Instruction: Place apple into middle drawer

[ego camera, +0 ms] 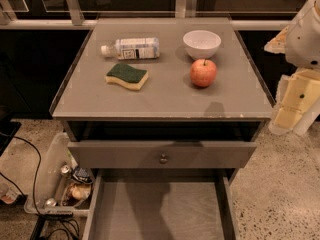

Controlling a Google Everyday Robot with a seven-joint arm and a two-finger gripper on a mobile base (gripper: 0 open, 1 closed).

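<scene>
The apple [203, 73] is red with yellowish patches and a short stem. It stands on the grey cabinet top [165, 99], right of the middle and just in front of a white bowl [201, 43]. The middle drawer [160, 211] is pulled out wide at the bottom of the view, and its flat grey floor is bare. My gripper [289, 115] hangs with the white and cream arm at the right edge of the view. It is beyond the cabinet's right side, well to the right of the apple, and holds nothing that I can see.
A clear water bottle [131, 48] lies on its side at the back left, with a green and yellow sponge [126, 76] in front of it. A grey drawer front with a round knob [163, 158] sticks out slightly above the open drawer. A plastic bin [60, 181] with cans, and cables, sit on the floor at the left.
</scene>
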